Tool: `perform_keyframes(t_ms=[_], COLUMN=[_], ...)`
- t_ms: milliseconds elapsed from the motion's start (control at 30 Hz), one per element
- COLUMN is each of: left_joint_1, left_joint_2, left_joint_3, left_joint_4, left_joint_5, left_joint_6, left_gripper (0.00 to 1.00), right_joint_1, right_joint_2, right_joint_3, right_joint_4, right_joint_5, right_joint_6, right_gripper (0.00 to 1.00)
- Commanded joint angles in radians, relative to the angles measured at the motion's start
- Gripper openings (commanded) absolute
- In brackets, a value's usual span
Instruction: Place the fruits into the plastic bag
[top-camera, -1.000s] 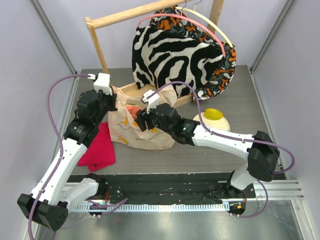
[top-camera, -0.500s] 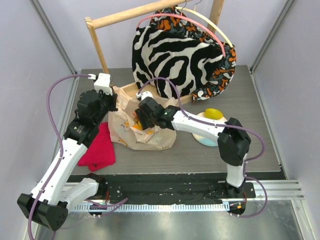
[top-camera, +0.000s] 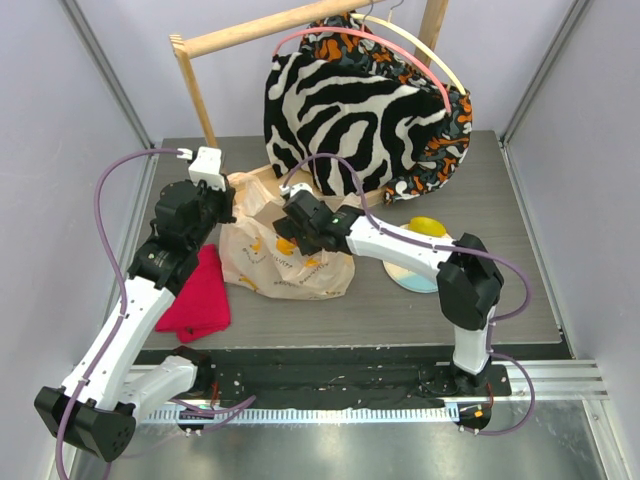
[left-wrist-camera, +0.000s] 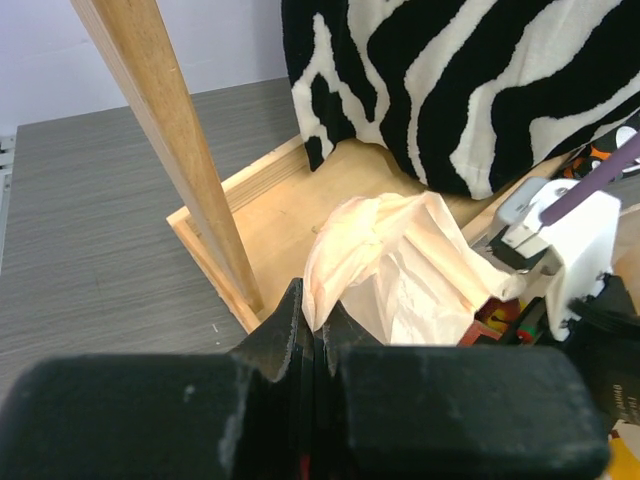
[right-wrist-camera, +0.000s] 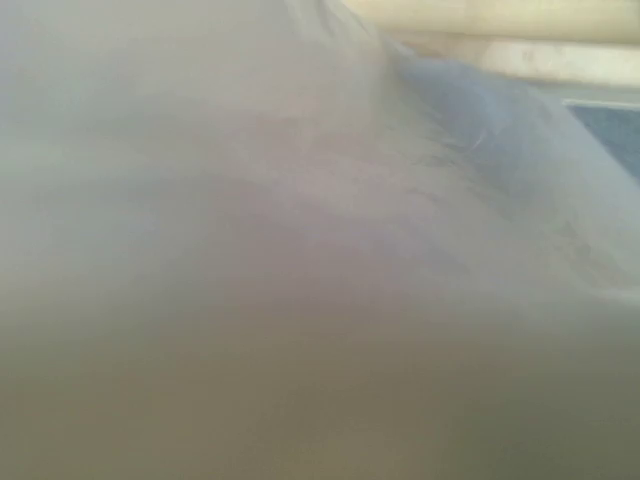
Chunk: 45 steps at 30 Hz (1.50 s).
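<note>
The plastic bag (top-camera: 290, 268) sits left of centre on the worktop (top-camera: 500, 300), its back edge against the wooden rack base (left-wrist-camera: 215, 215) and a red cloth (top-camera: 197, 295) just beside its left edge. The left gripper (left-wrist-camera: 312, 305) is clenched on the bag's upper rim. The right gripper (top-camera: 288, 238) reaches into the bag's mouth; plastic film blurs its camera, so I cannot tell its grip. 1 lemon (top-camera: 427, 227) rests on the plate (top-camera: 408, 278), right of the bag.

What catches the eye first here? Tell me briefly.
The zebra-striped garment hangs on the wooden rack at the back. In front, the plastic bag sits mid-table, the left fingers pinching its edge while the right arm reaches into its mouth. A yellow lemon lies on the plate to the right.
</note>
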Motion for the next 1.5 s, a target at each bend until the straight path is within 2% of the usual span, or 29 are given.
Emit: perform_keyframes(t_ms=[0,33,167,267,400,467,600,700,767,867,967,1067,1167,1300,1400,1467], left_joint_1=[-0.002,-0.002,-0.002,-0.004,-0.004,-0.004,-0.004,-0.004,-0.004,-0.004,-0.005,-0.005,-0.005,-0.005,-0.005,-0.005], left_joint_2=[-0.008,-0.008,-0.008,-0.008,-0.006,-0.008,-0.006,-0.003,-0.003,-0.006,-0.009,-0.011,-0.008,-0.003,-0.003,-0.005], left_joint_3=[-0.001,-0.002,-0.002,-0.004,-0.002,-0.002,-0.002,-0.002,-0.004,-0.002,-0.004,-0.004,-0.004,-0.002,-0.002,-0.004], left_joint_4=[0.062,0.064,0.065,0.065,0.065,0.065,0.067,0.067,0.067,0.065,0.065,0.065,0.065,0.065,0.067,0.067], left_joint_5=[0.009,0.009,0.009,0.009,0.011,0.014,0.017,0.017,0.018,0.015,0.011,0.014,0.011,0.02,0.021,0.018], left_joint_6=[-0.012,-0.01,-0.012,-0.012,-0.013,-0.015,-0.016,-0.018,-0.018,-0.018,-0.016,-0.016,-0.015,-0.018,-0.019,-0.019], left_gripper=[0.0,0.0,0.0,0.0,0.0,0.0,0.0,0.0,0.0,0.0,0.0,0.0,0.0,0.0,0.0,0.0], right_joint_1=[0.004,0.002,0.001,0.001,0.001,-0.004,-0.014,-0.031,-0.048,-0.048,-0.05,-0.054,-0.079,-0.151,-0.235,-0.316], right_joint_2=[-0.105,-0.108,-0.15,-0.249,-0.37,-0.407,-0.487,-0.516,-0.532,-0.565,-0.642,-0.721,-0.842,-0.963,-0.972,-0.964], right_joint_3=[0.02,0.026,0.014,-0.046,-0.192,-0.228,-0.332,-0.408,-0.444,-0.474,-0.498,-0.491,-0.55,-0.613,-0.618,-0.607], right_joint_4=[0.068,0.071,0.117,0.23,0.483,0.548,0.755,0.905,1.023,1.087,1.049,0.867,0.78,0.658,0.469,0.342], right_joint_5=[-0.003,-0.002,0.006,-0.032,-0.11,-0.117,-0.111,-0.123,-0.204,-0.275,-0.229,-0.047,0.076,0.197,0.34,0.362], right_joint_6=[0.001,0.004,0.018,0.006,0.007,0.024,0.122,0.176,0.211,0.169,0.078,-0.024,-0.074,-0.089,-0.067,-0.042], right_gripper=[0.94,1.0,1.0,0.98,0.91,0.88,0.82,0.8,0.8,0.8,0.8,0.8,0.8,0.84,0.85,0.86])
